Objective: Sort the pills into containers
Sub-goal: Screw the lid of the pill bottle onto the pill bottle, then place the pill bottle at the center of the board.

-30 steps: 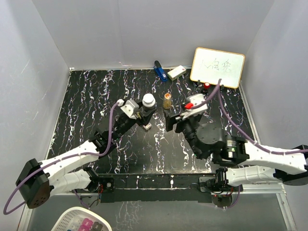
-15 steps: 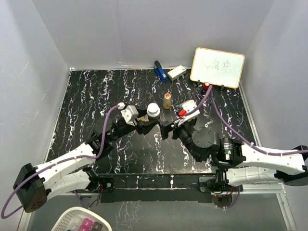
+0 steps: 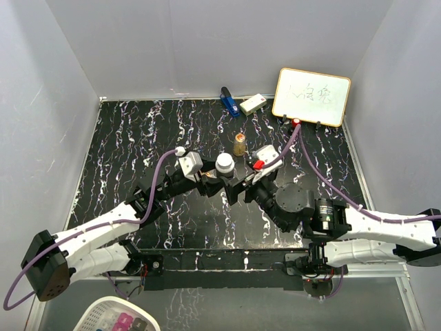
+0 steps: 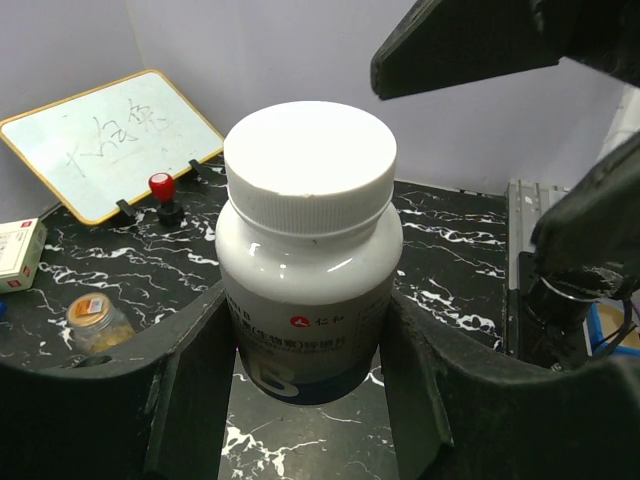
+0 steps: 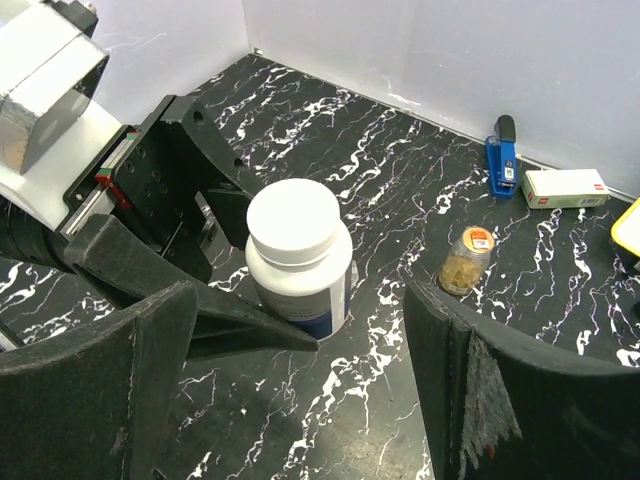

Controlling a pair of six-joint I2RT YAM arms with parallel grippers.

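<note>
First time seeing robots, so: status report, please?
Left gripper shut on white-capped pill bottle. Right gripper open, near its cap. Amber bottle stands apart.

White-capped bottle [image 5: 298, 262] between left fingers [image 5: 150, 265]

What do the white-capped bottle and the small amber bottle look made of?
White-capped bottle: likely glossy plastic, with soft highlights on its shoulder and a ribbed matte cap. Small amber bottle: see-through amber glass or plastic, unclear which; its contents show through.
</note>
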